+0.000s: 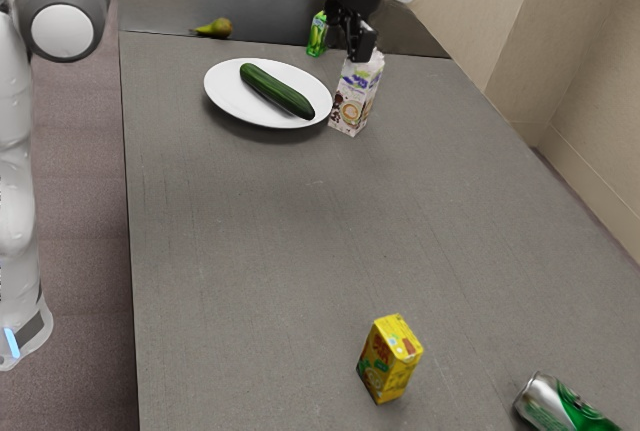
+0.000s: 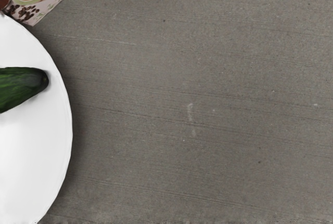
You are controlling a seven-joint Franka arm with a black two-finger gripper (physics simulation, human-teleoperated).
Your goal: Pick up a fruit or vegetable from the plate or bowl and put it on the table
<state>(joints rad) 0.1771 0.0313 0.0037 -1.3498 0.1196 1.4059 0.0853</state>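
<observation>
**Cucumber is lying on the plate while the gripper is hanging near the carton**

The cucumber is resting lengthwise across the white plate, one rounded end pointing toward the rim near the carton. The plate is sitting on the grey table, toward its far end. In the exterior view the black gripper is hanging by the carton's top and partly covering it; whether the two are touching, I cannot tell. Nor can I tell whether the gripper is standing apart or together.

The carton, showing a coffee cup and beans, is standing upright just beside the plate. In the wrist view the hand is looking down on the table, the plate's rim and the cucumber's dark green end.

A green drink box is standing near the table's far edge, and a pear is lying by that edge, beyond the plate. Well apart from these, a yellow juice box is standing upright, and a green and silver can is lying on its side in the exterior view's lower right corner.
</observation>
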